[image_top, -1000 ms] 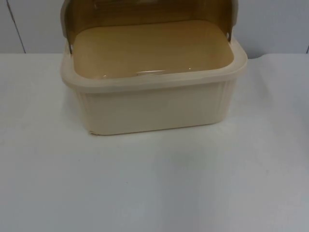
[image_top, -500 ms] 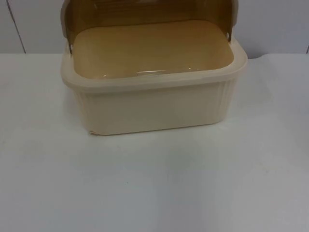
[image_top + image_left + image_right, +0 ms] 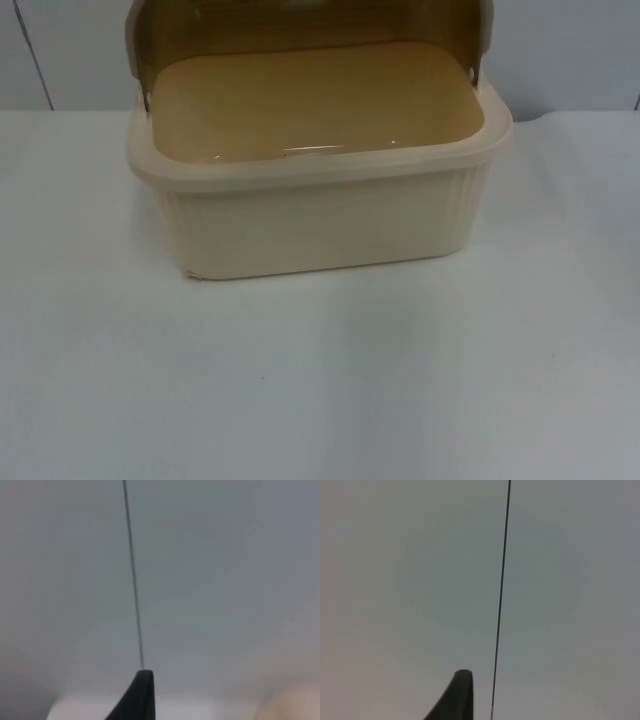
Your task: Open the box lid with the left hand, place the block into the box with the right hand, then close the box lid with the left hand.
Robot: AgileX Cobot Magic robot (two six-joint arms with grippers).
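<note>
A cream plastic box stands at the back middle of the white table, in the top view. Its brownish see-through lid is swung up at the back, so the box is open. The tan inside of the box looks bare, and I see no block in it. My left gripper faces the grey partition wall, with a strip of table and a cream patch, perhaps the box, beneath it. My right gripper also faces the grey wall, away from the box.
The grey partition wall closes off the table right behind the box. A dark vertical seam runs down the wall in each wrist view. White table top stretches in front of the box and on both sides of it.
</note>
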